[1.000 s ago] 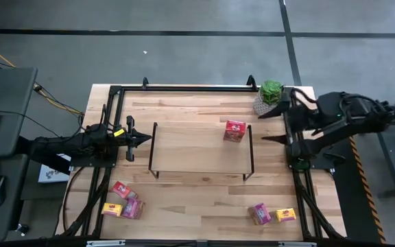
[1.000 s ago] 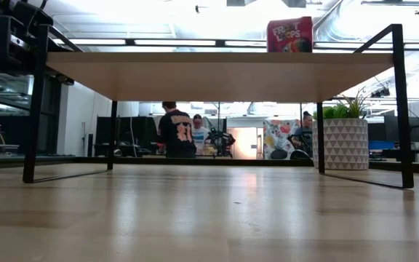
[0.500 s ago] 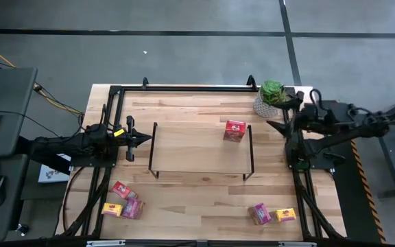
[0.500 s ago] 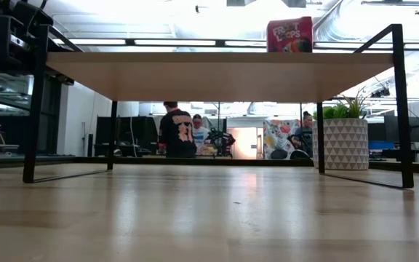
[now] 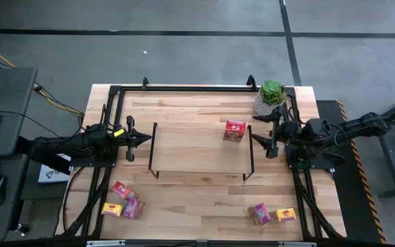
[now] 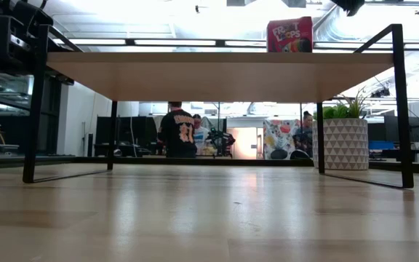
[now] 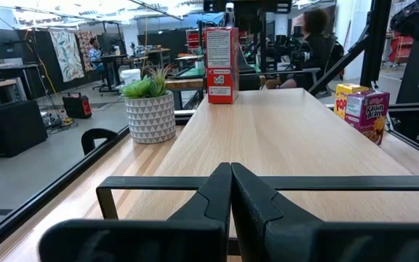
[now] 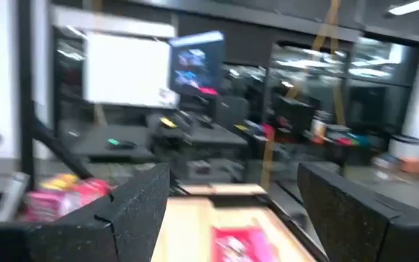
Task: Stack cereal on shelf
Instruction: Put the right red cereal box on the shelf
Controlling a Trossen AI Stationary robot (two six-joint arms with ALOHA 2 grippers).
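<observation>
On top of the light-wood shelf (image 5: 197,147), toward its right end: one red cereal box (image 5: 234,130), upright, cardboard, "Froot Loops" readable on the front in the low view. Thin black wire legs under the shelf board, pale grain on the tabletop (image 5: 204,199) too. Down front-left on the table: red box (image 5: 121,189), yellow box (image 5: 112,209), pink box (image 5: 134,208) bunched together. Front-right: pink box (image 5: 260,213) beside a yellow one (image 5: 286,215); "Raisin Bran" legible in the left wrist view. Off the shelf's right end: right gripper (image 5: 265,132), fingers spread wide, holding nothing. Off the left end: left gripper (image 5: 142,139), pinched shut, empty. Back-right corner: potted plant (image 5: 271,97) in a white triangle-patterned pot.
</observation>
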